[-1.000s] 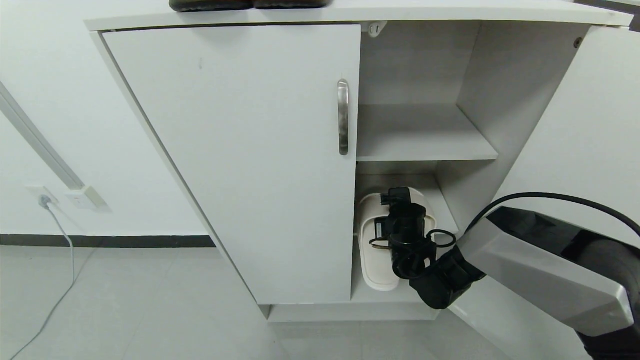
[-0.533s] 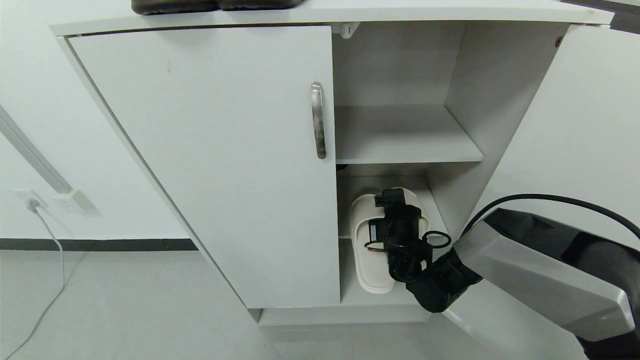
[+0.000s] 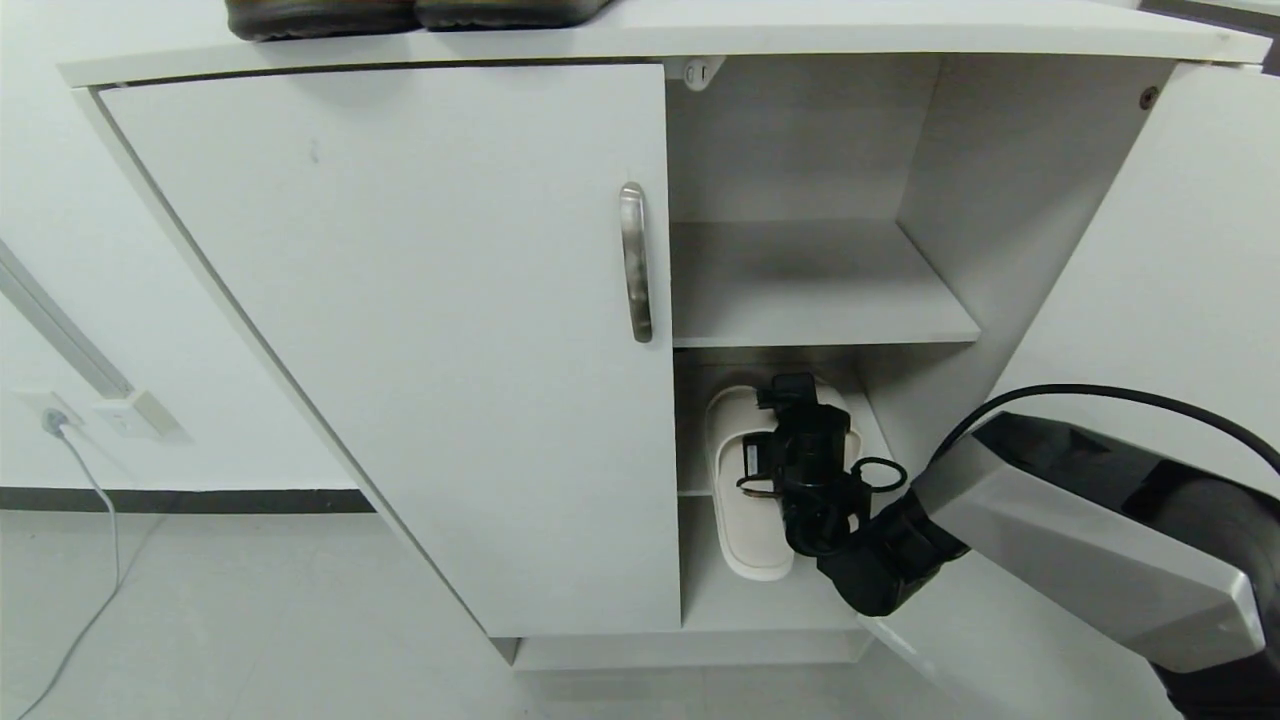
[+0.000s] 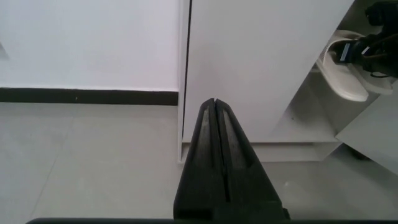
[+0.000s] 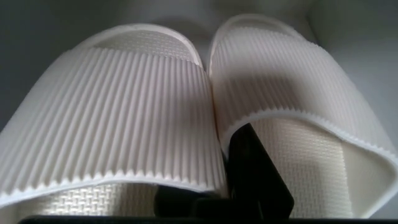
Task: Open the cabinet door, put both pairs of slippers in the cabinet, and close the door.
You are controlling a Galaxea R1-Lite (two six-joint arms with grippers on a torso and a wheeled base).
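Right wrist view: cream ribbed slippers [image 5: 124, 106] (a pair) pinched by right tool [image 5: 245, 165]; left tool [image 4: 214, 106] pressed together.

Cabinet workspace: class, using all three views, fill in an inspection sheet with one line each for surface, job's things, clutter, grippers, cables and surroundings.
Surface: cabinet, left door shut, right door swung open; bottom shelf bears the white slippers.
Job's things: white slippers side by side on the bottom shelf; dark slippers on the cabinet's top.
Clutter: nothing seen.
Grippers: right gripper inside the cabinet at the white slippers, grip unclear; left gripper shut, empty, above the tiled floor before the left door.
Cables: grey cord from a wall socket down to the tiled floor.
Surroundings: white wall, dark skirting.
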